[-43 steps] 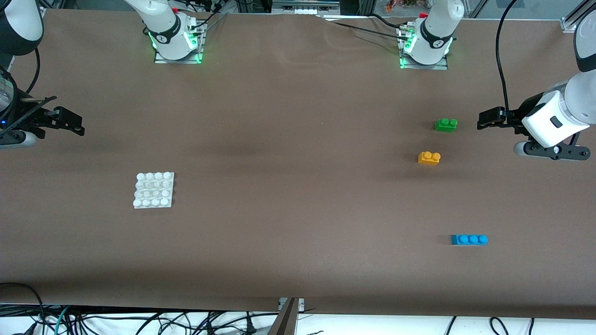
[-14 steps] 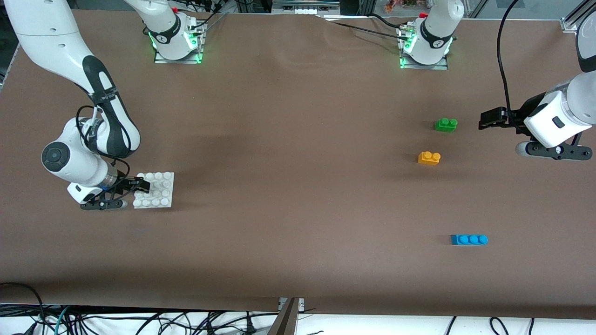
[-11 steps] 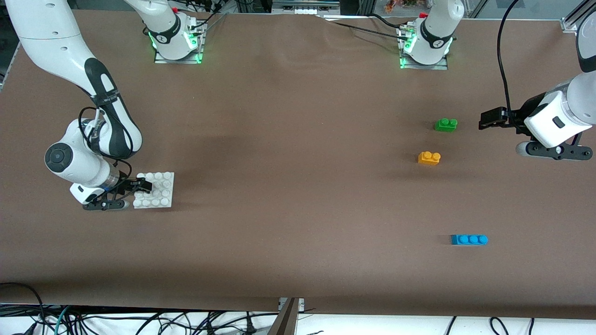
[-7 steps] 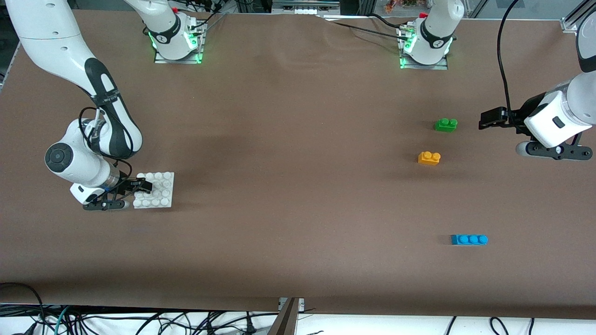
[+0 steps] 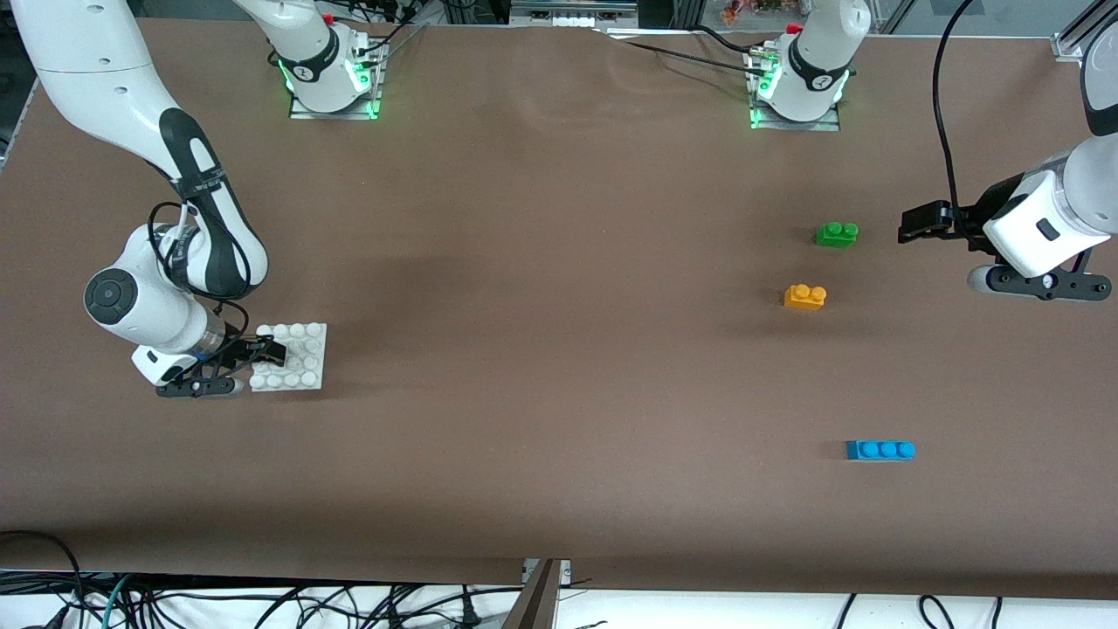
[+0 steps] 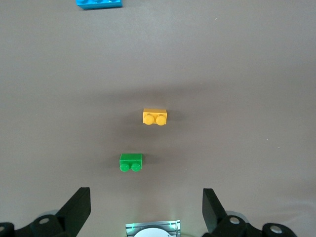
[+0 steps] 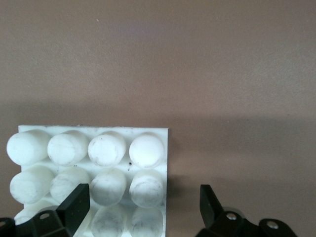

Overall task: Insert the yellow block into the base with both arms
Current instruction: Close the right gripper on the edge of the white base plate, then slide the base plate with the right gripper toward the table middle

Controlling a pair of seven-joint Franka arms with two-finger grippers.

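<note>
The yellow block [image 5: 804, 297] lies on the table toward the left arm's end, studs up, and appears again in the left wrist view [image 6: 155, 117]. My left gripper [image 5: 914, 229] hangs open and empty beside the green brick [image 5: 837, 234], apart from the yellow block; its jaws [image 6: 145, 210] stand wide. The white base [image 5: 293, 356] lies toward the right arm's end. My right gripper [image 5: 258, 360] is low over the base's edge, open and holding nothing. In the right wrist view [image 7: 143, 207] one finger is over the studs of the base [image 7: 89, 170] and the other over bare table.
A green two-stud brick [image 6: 131, 162] lies a little farther from the front camera than the yellow block. A blue three-stud brick [image 5: 880, 450] lies nearer to that camera. Both arm bases [image 5: 332, 79] stand along the table's back edge. Cables hang below the front edge.
The right arm swung in from the table's end to the base, then settled slightly over its edge in the last second. The left arm has hardly moved. No brick has shifted.
</note>
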